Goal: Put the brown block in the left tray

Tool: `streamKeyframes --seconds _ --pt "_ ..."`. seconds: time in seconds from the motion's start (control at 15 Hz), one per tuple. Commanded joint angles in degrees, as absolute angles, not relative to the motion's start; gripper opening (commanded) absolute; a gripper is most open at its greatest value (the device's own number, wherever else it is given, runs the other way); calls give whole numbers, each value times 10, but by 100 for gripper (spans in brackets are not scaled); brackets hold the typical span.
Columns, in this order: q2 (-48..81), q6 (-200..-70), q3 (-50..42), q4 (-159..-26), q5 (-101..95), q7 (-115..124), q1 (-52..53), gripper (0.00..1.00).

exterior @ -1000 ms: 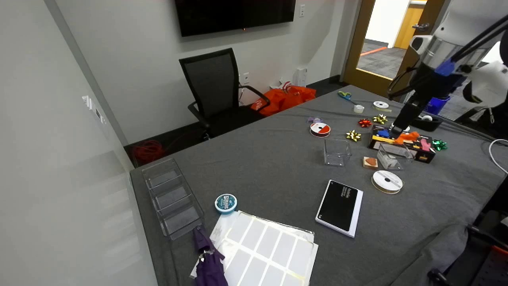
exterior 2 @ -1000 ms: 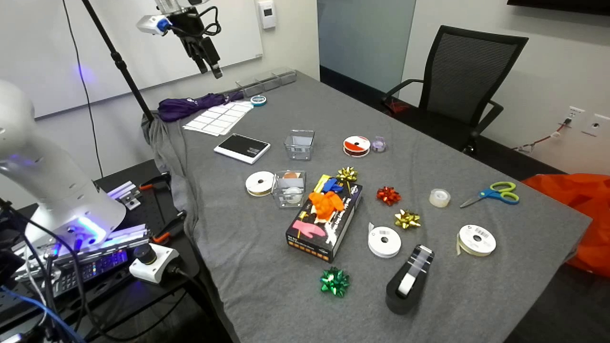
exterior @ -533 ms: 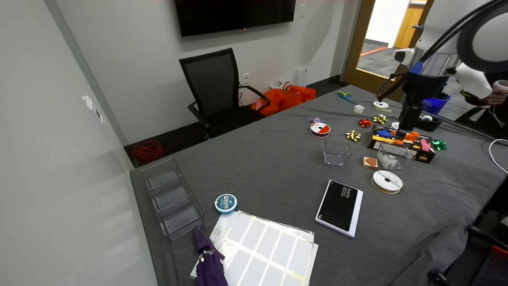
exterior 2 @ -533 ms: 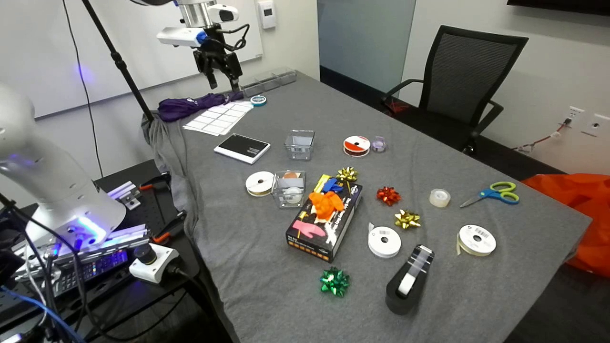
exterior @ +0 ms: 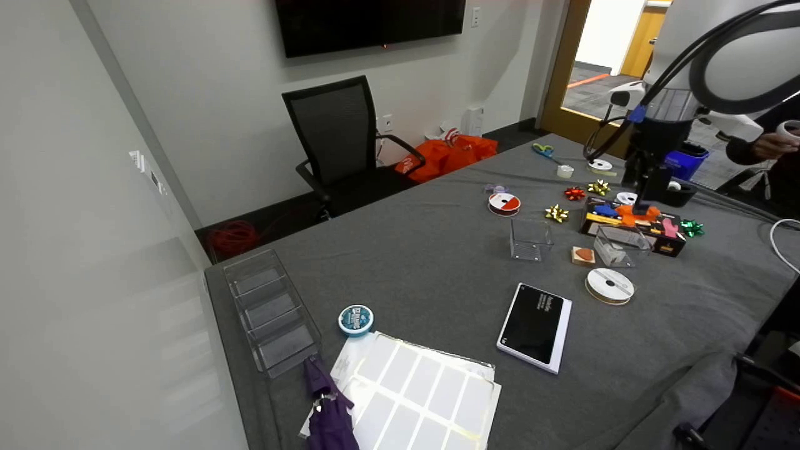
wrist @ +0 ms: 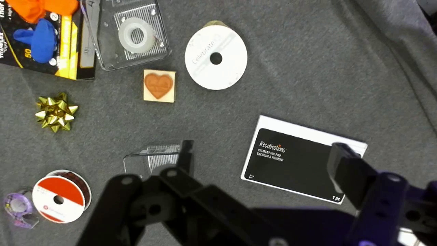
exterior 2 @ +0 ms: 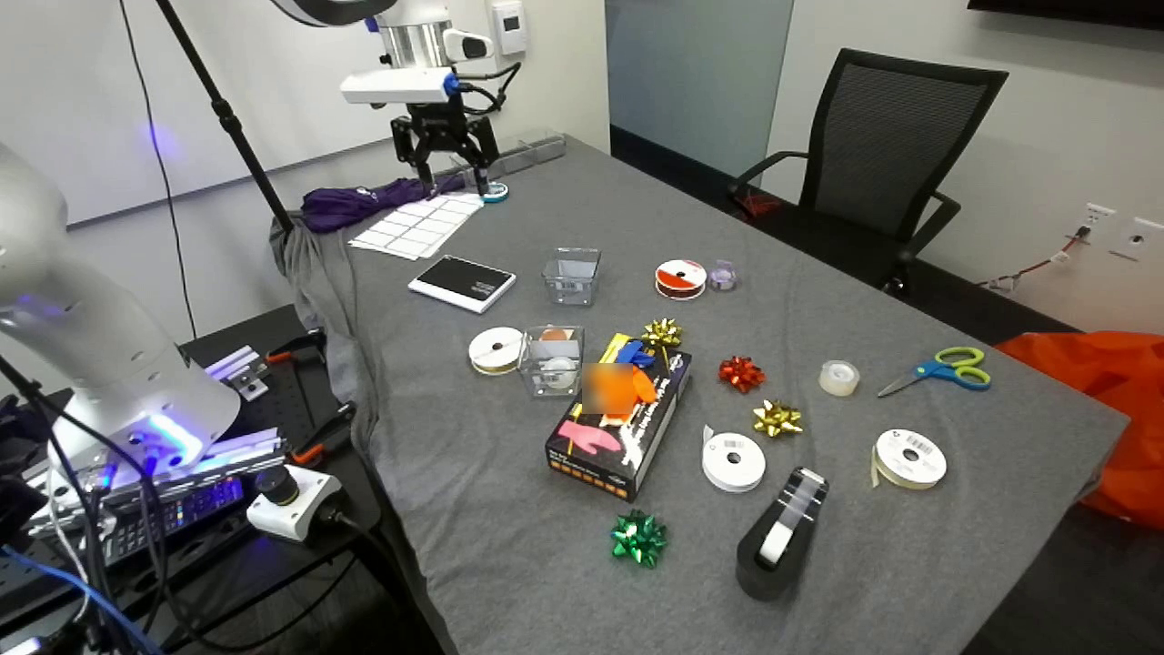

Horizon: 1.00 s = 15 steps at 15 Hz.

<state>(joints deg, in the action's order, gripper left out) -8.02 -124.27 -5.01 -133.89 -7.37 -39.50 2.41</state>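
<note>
The brown block, a pale square with an orange-brown heart on top, lies on the grey cloth. It also shows in both exterior views; in the latter it is partly behind a clear tray. The left tray, small and see-through, stands empty nearby. In the wrist view it is partly hidden by a finger. My gripper is open and holds nothing. It hangs above the table with the ink pad and bare cloth between its fingers in the wrist view; it also shows in both exterior views.
A second clear tray with a tape roll sits beside the block. A white ribbon spool, a black-and-white ink pad and a glove box surround it. A gold bow and red-white spool lie nearby.
The arm has come over the table, lower, and the gripper has swung from tilted to pointing nearly straight down. The block and trays have not moved.
</note>
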Motion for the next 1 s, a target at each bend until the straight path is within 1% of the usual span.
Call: streamKeyframes --seconds 0.0,0.4,0.67,0.93 --pt "-78 -1242 -42 -1336 -74 -399 16 100" --pt "-72 -1244 -46 -1335 -68 -414 14 100" --pt "-34 -1258 -72 -1321 42 -514 9 100" --pt "19 -1267 -74 -1290 93 -555 -9 100"
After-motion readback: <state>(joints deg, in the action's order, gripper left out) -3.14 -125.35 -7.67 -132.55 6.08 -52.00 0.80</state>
